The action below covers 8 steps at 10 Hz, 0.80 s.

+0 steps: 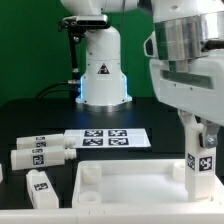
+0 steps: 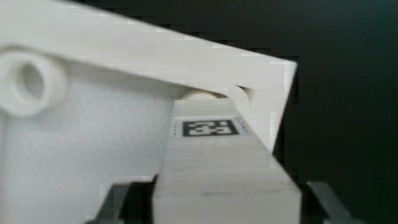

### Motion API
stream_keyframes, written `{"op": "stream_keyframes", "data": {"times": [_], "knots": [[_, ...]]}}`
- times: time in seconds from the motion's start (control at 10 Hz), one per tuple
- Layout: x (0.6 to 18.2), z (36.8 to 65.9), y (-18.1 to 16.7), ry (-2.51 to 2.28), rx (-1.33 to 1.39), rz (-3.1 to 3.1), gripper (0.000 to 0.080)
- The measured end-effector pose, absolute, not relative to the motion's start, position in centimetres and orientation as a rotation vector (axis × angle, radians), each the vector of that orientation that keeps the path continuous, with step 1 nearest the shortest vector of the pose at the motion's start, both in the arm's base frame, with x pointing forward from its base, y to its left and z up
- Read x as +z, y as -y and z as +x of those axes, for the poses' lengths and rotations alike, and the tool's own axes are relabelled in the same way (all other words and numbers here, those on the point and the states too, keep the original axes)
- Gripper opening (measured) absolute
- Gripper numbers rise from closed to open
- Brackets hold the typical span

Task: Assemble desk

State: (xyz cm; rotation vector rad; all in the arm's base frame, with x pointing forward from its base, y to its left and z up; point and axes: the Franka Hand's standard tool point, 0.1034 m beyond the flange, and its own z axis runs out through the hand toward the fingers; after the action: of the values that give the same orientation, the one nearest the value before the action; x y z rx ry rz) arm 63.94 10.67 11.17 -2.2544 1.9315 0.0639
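Note:
The white desk tabletop point(image 1: 130, 190) lies rim up at the front of the table, with round sockets in its corners. My gripper point(image 1: 203, 138) is shut on a white square leg point(image 1: 204, 172) with a black-and-white tag and holds it upright at the tabletop's corner on the exterior view's right. In the wrist view the leg point(image 2: 222, 165) runs from between my fingers point(image 2: 128, 200) down into the corner of the tabletop point(image 2: 107, 120). Another round socket point(image 2: 25, 80) shows further along the tabletop. The leg's lower end is hidden behind the rim.
Three loose tagged legs point(image 1: 38, 154) point(image 1: 42, 186) lie on the black table at the exterior view's left, with part of another point(image 1: 3, 176) at the edge. The marker board point(image 1: 105, 138) lies behind the tabletop. The robot's base point(image 1: 102, 70) stands at the back.

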Motion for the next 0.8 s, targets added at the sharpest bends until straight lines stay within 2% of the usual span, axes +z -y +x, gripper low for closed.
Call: {"op": "stream_keyframes", "data": {"times": [0.1, 0.2, 0.3, 0.4, 0.5, 0.6, 0.8], "knots": [[11.11, 63.65, -10.83, -2.106, 0.055, -2.031, 0.0284], [11.14, 63.47, -10.93, -2.058, 0.05, -2.077, 0.0284], [11.11, 63.48, -10.97, -2.04, 0.047, -2.096, 0.0376], [11.26, 63.54, -11.09, -1.849, 0.015, -2.273, 0.0376], [11.36, 63.64, -11.16, -1.593, -0.018, -2.472, 0.0548], [11.39, 63.66, -11.29, -1.426, -0.02, -2.577, 0.0627], [11.33, 63.68, -11.26, -1.282, -0.036, -2.652, 0.0645]]}}
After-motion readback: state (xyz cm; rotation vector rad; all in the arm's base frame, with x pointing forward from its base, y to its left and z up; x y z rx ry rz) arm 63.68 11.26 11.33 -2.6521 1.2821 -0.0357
